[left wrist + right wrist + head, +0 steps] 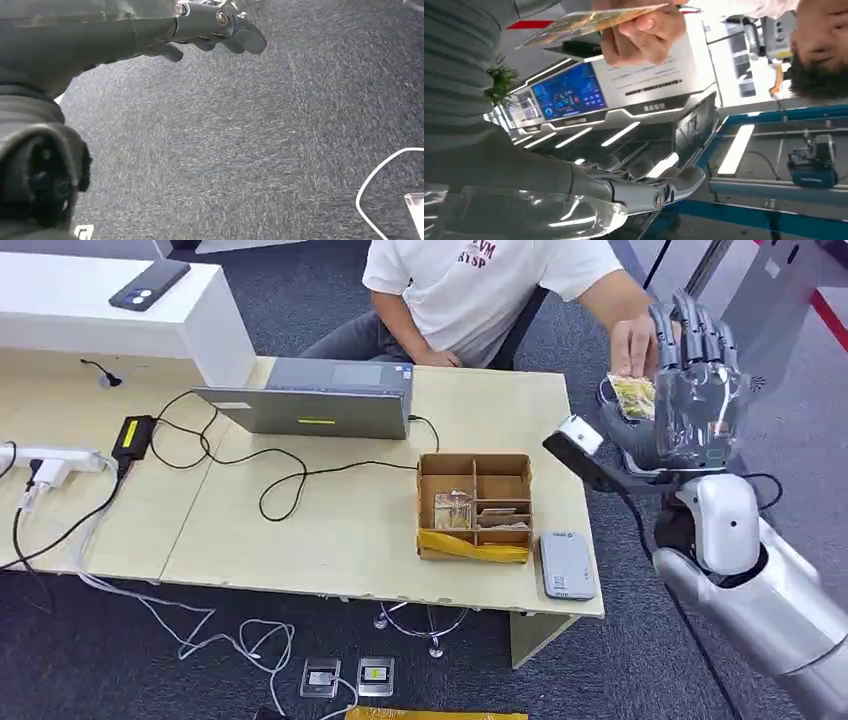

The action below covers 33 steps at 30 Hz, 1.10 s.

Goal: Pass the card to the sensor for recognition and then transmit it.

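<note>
My right hand is raised beyond the table's right end, its fingers straight and spread upward. A yellowish card is held near it. A person's hand pinches that card by one edge, and in the right wrist view my fingers stretch out well apart from it. The grey card sensor lies flat at the table's near right corner. Over dark carpet, my left hand hangs with its fingers extended and nothing in them.
A wooden divided box holding more cards stands beside the sensor. A laptop, a power brick and looping cables occupy the table's middle and left. The person in a white shirt sits behind the table.
</note>
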### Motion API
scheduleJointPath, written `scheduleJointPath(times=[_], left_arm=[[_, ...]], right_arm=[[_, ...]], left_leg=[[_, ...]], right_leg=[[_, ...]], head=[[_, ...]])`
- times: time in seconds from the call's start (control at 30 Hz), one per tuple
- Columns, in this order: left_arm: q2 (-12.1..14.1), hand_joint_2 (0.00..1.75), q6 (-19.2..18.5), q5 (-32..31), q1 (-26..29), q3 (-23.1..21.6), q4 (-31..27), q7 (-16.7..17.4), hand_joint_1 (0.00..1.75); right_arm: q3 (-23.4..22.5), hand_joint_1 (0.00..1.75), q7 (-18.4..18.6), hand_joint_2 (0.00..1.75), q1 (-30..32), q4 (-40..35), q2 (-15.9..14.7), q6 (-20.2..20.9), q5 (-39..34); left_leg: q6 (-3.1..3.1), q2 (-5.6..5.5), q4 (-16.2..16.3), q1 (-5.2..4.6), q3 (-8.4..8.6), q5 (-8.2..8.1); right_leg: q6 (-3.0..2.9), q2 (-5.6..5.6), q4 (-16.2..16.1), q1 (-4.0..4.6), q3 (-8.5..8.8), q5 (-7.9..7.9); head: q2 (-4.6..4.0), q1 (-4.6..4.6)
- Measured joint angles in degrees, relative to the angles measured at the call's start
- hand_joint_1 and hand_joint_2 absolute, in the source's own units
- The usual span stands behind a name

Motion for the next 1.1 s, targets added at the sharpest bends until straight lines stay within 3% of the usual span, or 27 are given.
scheduleJointPath(times=[0.2,0.67,0.7,0.73,0.77,1.1], left_arm=[[0.2,0.00,0.0,0.0,0.0,0.0,0.0,0.0,0.00],[0.3,0.00,0.0,-0.1,0.0,0.0,0.0,0.5,0.00],[0.3,0.00,0.0,-0.1,0.0,0.0,0.0,0.5,0.00],[0.3,0.00,0.0,0.0,0.0,0.0,0.0,0.5,0.00],[0.3,0.00,0.0,0.0,0.0,0.0,0.0,0.6,0.00],[0.3,0.00,0.0,-0.3,0.0,0.0,0.0,1.1,0.00]], right_arm=[[3.0,0.00,-0.1,1.75,-1.3,0.6,2.0,0.0,-0.1],[6.6,0.00,0.0,1.75,-1.7,2.1,3.1,-0.2,-1.5],[6.6,0.10,0.0,1.75,-1.7,2.2,3.1,-0.3,-1.5],[6.6,1.64,0.0,1.75,-1.7,2.2,3.1,-0.3,-1.5],[6.7,1.75,0.0,1.75,-1.7,2.3,3.1,-0.3,-1.7],[7.3,1.75,-0.6,1.75,-1.7,3.1,3.7,0.3,-3.2]], left_leg=[[0.00,0.01,0.0,-0.01,-0.02,0.00],[0.00,0.02,0.0,0.00,0.00,0.00],[0.00,0.02,0.0,0.00,0.00,0.00],[0.00,0.02,0.0,0.00,-0.01,0.00],[0.00,0.02,0.0,0.00,-0.01,0.00],[0.00,0.02,0.0,0.00,0.00,0.00]], right_leg=[[-0.01,0.01,0.0,0.00,-0.03,0.00],[-0.01,0.03,0.0,0.00,-0.04,0.00],[-0.01,0.03,0.0,0.00,-0.04,0.00],[-0.01,0.02,0.0,0.00,-0.04,0.00],[-0.01,0.02,0.0,0.00,-0.04,0.00],[-0.01,0.03,0.0,0.00,-0.04,0.00]], head=[[0.00,0.02],[0.00,0.02],[0.00,0.02],[0.00,0.00],[0.00,0.02],[0.00,0.00]])
